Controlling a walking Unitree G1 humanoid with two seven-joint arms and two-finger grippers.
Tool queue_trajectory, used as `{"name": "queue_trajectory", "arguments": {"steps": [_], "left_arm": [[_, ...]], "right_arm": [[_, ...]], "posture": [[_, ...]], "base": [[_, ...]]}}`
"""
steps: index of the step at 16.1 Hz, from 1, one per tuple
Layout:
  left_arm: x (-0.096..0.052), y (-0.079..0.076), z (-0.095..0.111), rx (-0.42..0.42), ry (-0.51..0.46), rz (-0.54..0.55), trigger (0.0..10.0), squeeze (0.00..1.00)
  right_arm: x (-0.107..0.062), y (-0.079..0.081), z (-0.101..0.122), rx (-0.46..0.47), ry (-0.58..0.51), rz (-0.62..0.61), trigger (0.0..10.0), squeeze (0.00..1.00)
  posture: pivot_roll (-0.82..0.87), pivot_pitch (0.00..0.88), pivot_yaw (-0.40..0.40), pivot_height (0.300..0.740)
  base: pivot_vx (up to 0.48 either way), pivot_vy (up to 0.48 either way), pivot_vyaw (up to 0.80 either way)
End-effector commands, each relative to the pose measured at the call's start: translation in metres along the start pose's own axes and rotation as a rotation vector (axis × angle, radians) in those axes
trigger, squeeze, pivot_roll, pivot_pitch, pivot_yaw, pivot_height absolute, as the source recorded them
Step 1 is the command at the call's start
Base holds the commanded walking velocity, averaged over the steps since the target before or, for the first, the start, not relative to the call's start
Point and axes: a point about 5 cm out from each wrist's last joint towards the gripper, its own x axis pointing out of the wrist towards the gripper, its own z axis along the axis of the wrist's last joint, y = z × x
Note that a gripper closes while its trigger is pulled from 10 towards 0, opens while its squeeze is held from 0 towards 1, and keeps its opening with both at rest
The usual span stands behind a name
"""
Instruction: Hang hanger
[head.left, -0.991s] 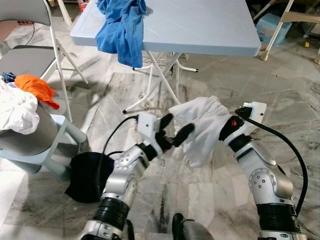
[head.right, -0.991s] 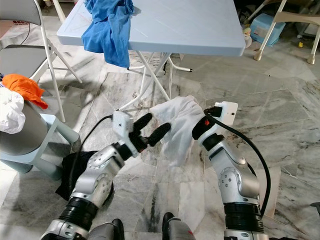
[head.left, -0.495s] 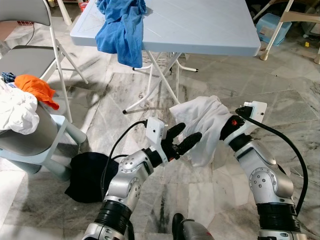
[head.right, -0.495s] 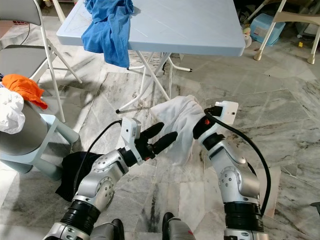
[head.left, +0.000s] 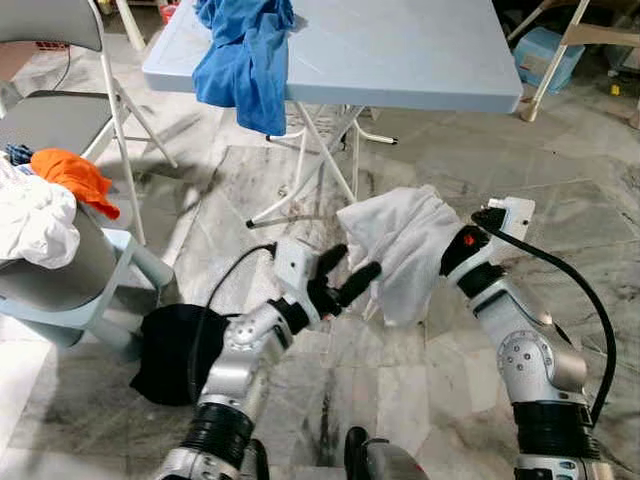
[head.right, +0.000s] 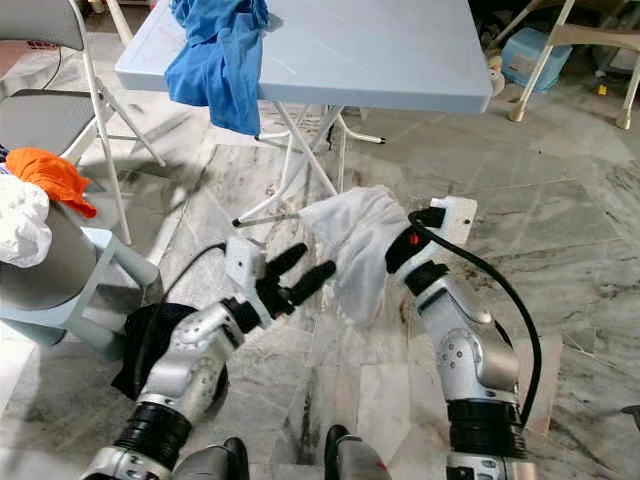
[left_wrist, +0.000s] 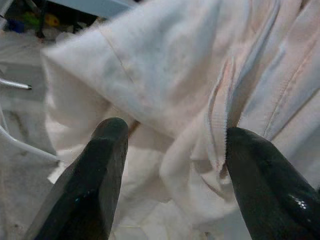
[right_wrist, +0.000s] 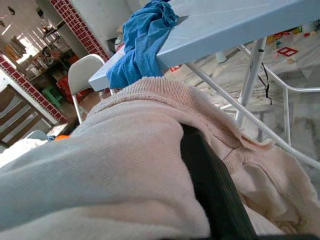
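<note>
Marble floor (head.left: 420, 380) spreads under a pale blue folding table (head.left: 400, 60) with a blue cloth (head.left: 245, 55) draped over its edge. Below, a white garment (head.left: 400, 245) hangs bunched over the right gripper (head.left: 452, 250), clamped on it. The left gripper (head.left: 345, 275), fingers (left_wrist: 100, 175) spread apart, sits just beside its folds.

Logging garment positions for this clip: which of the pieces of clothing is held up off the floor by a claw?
The white cotton garment, draped over the right claw. The blue one hangs off the table, the black one lies on the floor.
</note>
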Motion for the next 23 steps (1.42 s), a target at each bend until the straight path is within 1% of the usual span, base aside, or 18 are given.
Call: {"name": "queue_trajectory", "arguments": {"steps": [1,3,5,6,8,9,10,11,12,13,16,17,18,21,22,23], "left_arm": [[0.006,-0.007,-0.001,0.011,0.004,-0.041,9.8,0.00],[0.014,-0.012,0.001,0.004,-0.007,-0.069,10.0,0.00],[0.020,-0.018,0.005,0.022,-0.018,-0.099,10.0,0.00],[0.020,-0.019,0.006,0.033,-0.025,-0.106,10.0,0.00],[0.017,-0.018,0.009,0.029,-0.035,-0.109,10.0,0.00],[0.015,-0.018,0.006,0.020,-0.027,-0.113,4.7,0.00],[0.013,-0.017,0.002,0.013,-0.014,-0.118,3.9,0.00],[0.012,-0.018,0.001,0.004,-0.010,-0.123,0.0,0.00],[0.012,-0.020,0.002,0.021,-0.009,-0.137,0.2,0.00],[0.009,-0.021,0.004,0.045,-0.016,-0.141,10.0,0.00],[-0.003,-0.016,0.006,0.065,-0.023,-0.123,10.0,0.00],[-0.006,-0.013,0.002,0.074,-0.006,-0.099,10.0,0.13],[-0.007,-0.011,-0.002,0.062,0.003,-0.085,10.0,1.00],[-0.006,-0.013,-0.006,0.076,0.014,-0.090,10.0,1.00],[-0.005,-0.012,-0.008,0.099,0.017,-0.071,10.0,1.00],[-0.005,-0.012,-0.008,0.102,0.018,-0.067,10.0,1.00]], "right_arm": [[0.002,0.007,0.008,-0.016,-0.027,0.027,0.0,0.00],[0.002,0.008,0.008,-0.015,-0.027,0.031,0.0,0.00],[0.001,0.007,0.007,-0.019,-0.024,0.025,0.0,0.00],[0.000,0.006,0.006,-0.023,-0.021,0.021,0.0,0.00],[-0.002,0.005,0.006,-0.025,-0.021,0.012,0.0,0.00],[-0.002,0.005,0.006,-0.025,-0.021,0.011,0.0,0.00],[-0.002,0.005,0.006,-0.024,-0.021,0.012,0.0,0.00],[-0.001,0.005,0.006,-0.025,-0.020,0.012,0.0,0.00],[0.000,0.005,0.005,-0.027,-0.018,0.012,0.0,0.00],[0.001,0.004,0.006,-0.029,-0.017,0.009,0.0,0.00],[0.002,0.004,0.006,-0.031,-0.016,0.007,0.0,0.00],[0.002,0.005,0.005,-0.030,-0.014,0.011,0.0,0.00],[0.003,0.005,0.004,-0.029,-0.012,0.015,0.0,0.00],[0.004,0.007,0.004,-0.030,-0.011,0.022,0.0,0.00],[0.005,0.007,0.006,-0.031,-0.014,0.024,0.0,0.00],[0.005,0.007,0.006,-0.031,-0.015,0.025,0.0,0.00]], "posture": [[-0.04,0.214,-0.006,0.740],[-0.05,0.213,-0.004,0.740],[-0.05,0.213,-0.004,0.740],[-0.06,0.213,0.002,0.740],[-0.06,0.213,0.002,0.740],[-0.06,0.213,0.002,0.740],[-0.06,0.213,0.002,0.740],[-0.06,0.212,0.005,0.740],[-0.06,0.212,0.005,0.740],[-0.06,0.212,0.005,0.740],[-0.05,0.213,0.002,0.740],[-0.05,0.213,-0.001,0.740],[-0.05,0.213,-0.001,0.740],[-0.05,0.213,-0.004,0.740],[-0.05,0.213,-0.004,0.740],[-0.05,0.212,-0.002,0.740]], "base": [[0.000,0.000,0.00],[0.000,0.000,0.00],[0.000,0.000,0.00],[0.000,0.000,0.00],[0.000,0.000,0.00],[0.000,0.000,0.00],[0.000,0.000,0.00],[0.000,0.000,0.00],[0.000,0.000,0.00],[0.000,0.000,0.00],[0.000,0.000,0.00],[0.000,0.000,0.00],[0.000,0.000,0.00],[0.000,0.000,0.00],[0.000,0.000,0.00],[0.000,0.000,0.00]]}}
